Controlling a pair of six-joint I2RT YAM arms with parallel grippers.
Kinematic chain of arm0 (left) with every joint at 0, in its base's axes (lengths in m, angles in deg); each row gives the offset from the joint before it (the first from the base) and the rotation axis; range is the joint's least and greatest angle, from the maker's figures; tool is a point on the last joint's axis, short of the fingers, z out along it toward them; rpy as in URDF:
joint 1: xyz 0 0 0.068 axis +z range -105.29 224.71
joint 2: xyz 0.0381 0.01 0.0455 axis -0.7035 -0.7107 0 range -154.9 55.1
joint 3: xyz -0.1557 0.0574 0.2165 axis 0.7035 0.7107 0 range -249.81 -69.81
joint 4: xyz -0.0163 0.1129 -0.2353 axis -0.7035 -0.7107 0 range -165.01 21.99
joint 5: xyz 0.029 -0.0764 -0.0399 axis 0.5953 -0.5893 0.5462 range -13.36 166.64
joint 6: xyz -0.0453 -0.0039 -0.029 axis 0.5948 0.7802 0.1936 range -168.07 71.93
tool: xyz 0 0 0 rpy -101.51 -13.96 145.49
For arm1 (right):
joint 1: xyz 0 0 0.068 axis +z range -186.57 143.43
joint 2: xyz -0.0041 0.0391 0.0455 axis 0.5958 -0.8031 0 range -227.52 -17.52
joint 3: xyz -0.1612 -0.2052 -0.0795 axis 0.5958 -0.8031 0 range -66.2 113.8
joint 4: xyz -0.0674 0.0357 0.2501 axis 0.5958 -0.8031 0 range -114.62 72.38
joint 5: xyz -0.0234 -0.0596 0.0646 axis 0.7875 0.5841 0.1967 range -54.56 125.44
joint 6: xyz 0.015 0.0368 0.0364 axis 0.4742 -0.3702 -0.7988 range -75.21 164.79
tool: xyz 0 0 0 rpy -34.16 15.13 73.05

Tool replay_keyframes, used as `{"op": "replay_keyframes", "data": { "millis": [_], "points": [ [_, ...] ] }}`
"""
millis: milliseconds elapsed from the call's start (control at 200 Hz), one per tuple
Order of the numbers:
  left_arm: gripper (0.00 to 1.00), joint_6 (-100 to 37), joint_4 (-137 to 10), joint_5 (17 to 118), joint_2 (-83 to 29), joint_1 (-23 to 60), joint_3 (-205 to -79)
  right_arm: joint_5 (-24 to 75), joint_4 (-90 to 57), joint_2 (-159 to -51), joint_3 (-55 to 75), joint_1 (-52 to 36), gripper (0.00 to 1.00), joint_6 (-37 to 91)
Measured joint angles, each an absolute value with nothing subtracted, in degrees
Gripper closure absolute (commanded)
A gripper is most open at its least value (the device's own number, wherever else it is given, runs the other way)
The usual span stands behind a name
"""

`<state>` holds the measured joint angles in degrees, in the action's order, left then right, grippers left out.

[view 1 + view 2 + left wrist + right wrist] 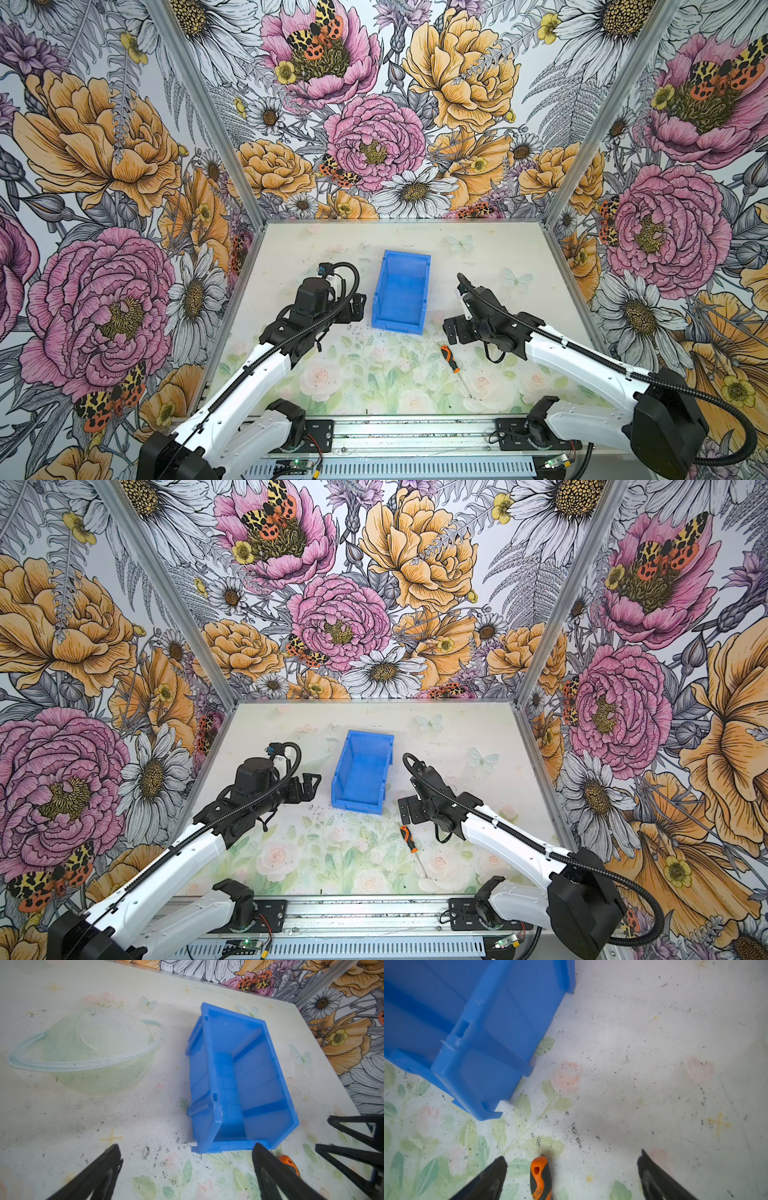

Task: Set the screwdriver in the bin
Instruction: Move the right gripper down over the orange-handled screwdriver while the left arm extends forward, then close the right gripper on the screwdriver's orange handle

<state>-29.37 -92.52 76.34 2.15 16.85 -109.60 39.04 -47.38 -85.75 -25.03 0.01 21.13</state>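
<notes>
Screwdriver [450, 359] is lying flat on the table [353, 386], near-right of the blue bin [400, 329], and the right gripper [572, 1157] is spread wide and empty right by its orange handle end, so an off-centre squeeze could probably roll that slim handle away.

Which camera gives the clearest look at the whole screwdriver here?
Both top views: the screwdriver lies whole on the table, orange-and-black handle and thin shaft both visible. The right wrist view shows only the handle's end, close up. The left wrist view catches just an orange sliver of the handle.
</notes>
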Motion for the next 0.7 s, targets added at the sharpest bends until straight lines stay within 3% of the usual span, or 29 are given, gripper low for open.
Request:
{"op": "replay_keyframes", "data": {
  "millis": [360, 701],
  "points": [
    [0.01, -29.3, -101.3, 89.0, 10.7, -10.0, -109.5, 31.7, -48.3, -90.5, -26.8, 0.0, 0.01, 20.3],
    [0.01, -28.5, -104.3, 94.2, 6.7, -14.4, -109.5, 30.0, -48.5, -93.1, -26.8, 1.1, 0.03, 20.4]
  ]
}}
